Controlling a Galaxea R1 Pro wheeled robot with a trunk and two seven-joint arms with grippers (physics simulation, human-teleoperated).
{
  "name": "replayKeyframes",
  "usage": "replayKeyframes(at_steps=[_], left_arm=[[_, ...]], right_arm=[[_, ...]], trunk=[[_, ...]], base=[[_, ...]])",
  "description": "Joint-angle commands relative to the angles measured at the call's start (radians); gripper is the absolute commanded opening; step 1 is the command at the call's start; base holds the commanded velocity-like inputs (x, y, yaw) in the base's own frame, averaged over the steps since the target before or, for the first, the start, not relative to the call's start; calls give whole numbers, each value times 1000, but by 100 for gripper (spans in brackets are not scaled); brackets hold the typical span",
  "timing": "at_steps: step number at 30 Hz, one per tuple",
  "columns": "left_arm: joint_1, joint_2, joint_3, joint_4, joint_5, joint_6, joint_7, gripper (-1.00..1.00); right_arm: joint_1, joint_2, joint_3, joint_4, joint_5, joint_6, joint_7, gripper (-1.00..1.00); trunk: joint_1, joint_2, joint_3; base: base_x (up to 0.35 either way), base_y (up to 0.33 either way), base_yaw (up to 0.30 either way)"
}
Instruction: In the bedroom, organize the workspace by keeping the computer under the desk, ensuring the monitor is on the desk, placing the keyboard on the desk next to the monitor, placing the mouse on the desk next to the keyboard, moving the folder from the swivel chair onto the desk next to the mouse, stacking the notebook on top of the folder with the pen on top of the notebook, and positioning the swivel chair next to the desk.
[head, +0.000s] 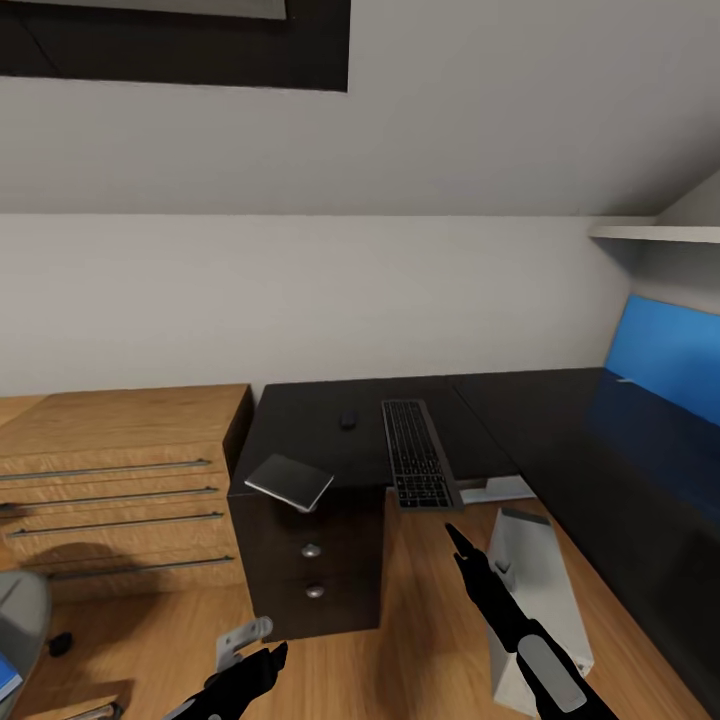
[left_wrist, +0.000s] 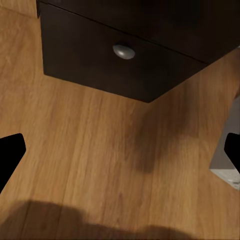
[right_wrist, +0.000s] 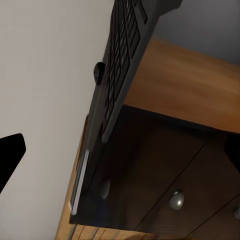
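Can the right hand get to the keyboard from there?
Probably yes. The right hand points up at the keyboard, whose near end sticks out over the desk edge, with nothing between them.

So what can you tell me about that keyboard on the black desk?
The keyboard is slim, flat and black, with dark keys and a thin silvery edge. It lies flat on the glossy black desk, long side running away from the robot, and its near end juts slightly past the desk's front edge. The small dark mouse sits apart on its left. No hand touches it; in the right wrist view its edge shows.
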Motion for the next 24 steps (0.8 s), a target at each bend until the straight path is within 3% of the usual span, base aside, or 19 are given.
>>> replayKeyframes(at_steps=[1, 11, 20, 24], left_arm=[[0, -1, 1, -2, 10, 5, 6, 100], [0, -2, 1, -2, 11, 5, 8, 100], [0, -1, 2, -2, 15, 7, 8, 100], [0, -2, 2, -2, 16, 9, 8, 100]], right_arm=[[-1, -1, 3, 0, -11, 5, 2, 100], [-1, -3, 3, 0, -11, 5, 2, 100], [-1, -3, 0, 4, -12, 4, -5, 100], [-1, -1, -2, 56, -12, 5, -6, 100]], trunk=[[0, 0, -1], [0, 0, -1], [0, 0, -1], [0, 0, -1]], base=[[148, 0, 0], [72, 0, 0], [198, 0, 0], [32, 0, 0]])
